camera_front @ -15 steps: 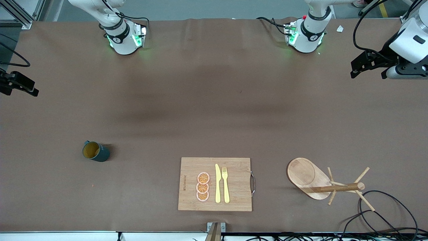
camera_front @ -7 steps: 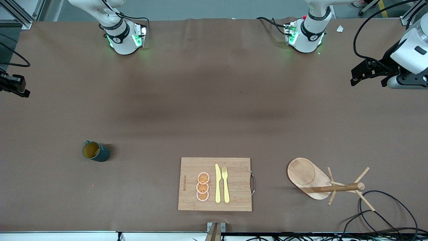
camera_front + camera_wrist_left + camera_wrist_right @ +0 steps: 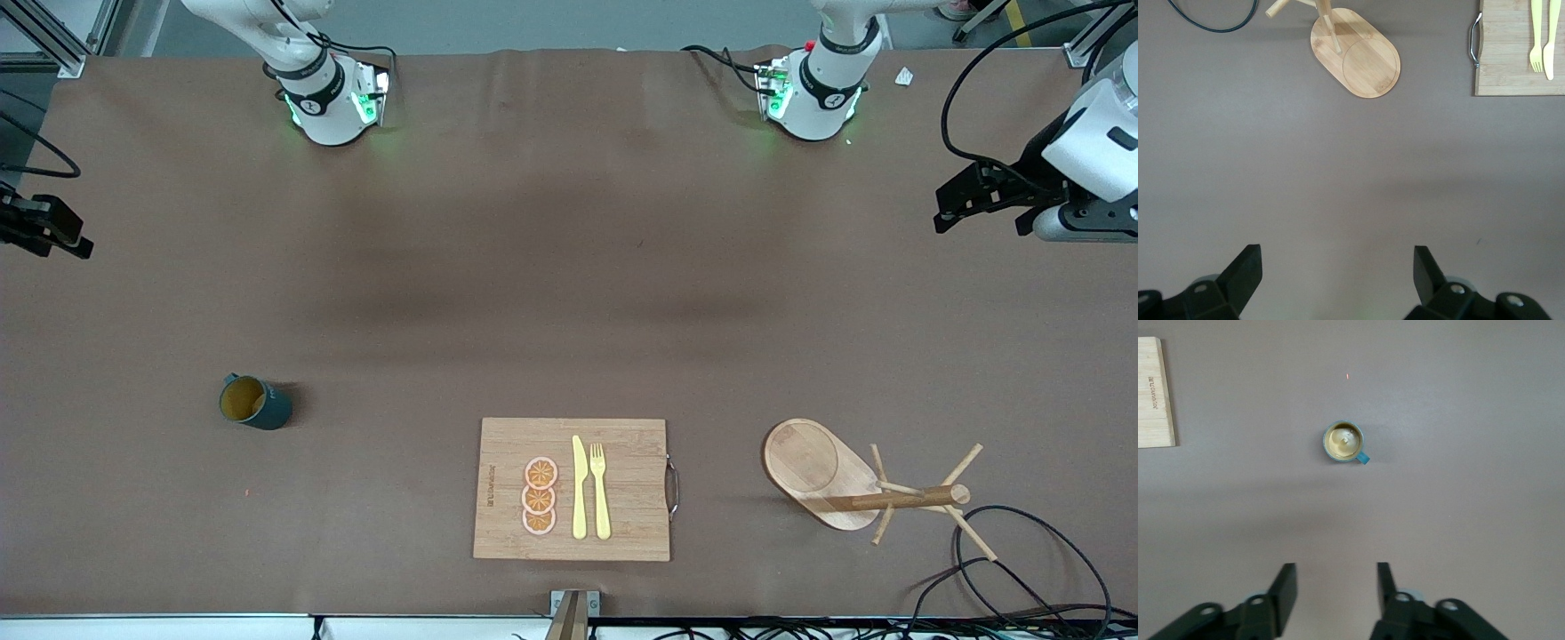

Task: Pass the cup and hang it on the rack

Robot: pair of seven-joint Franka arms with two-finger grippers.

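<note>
The cup [image 3: 255, 403] is standing upright on the tabletop [image 3: 533, 267] toward the right arm's end, between the middle of the table and the edge nearest the front camera, and nothing is touching it. The rack [image 3: 853, 484] is standing near that same edge toward the left arm's end, its oval base resting flat and its thin pegs sticking out from the post. Between them, at the middle of that edge, a bamboo cutting board [image 3: 572, 489] is lying with three orange slices [image 3: 540, 496], a yellow knife [image 3: 579, 487] and a yellow fork [image 3: 600, 489] on it. A black cable [image 3: 1022, 569] is curling at the corner just beside the rack. The right gripper [image 3: 1336, 593] is hanging over bare table at the right arm's end, its jaws standing partly apart and holding nothing. The left gripper [image 3: 1338, 277] is hanging over the left arm's end of the table, its jaws spread wide and empty.
</note>
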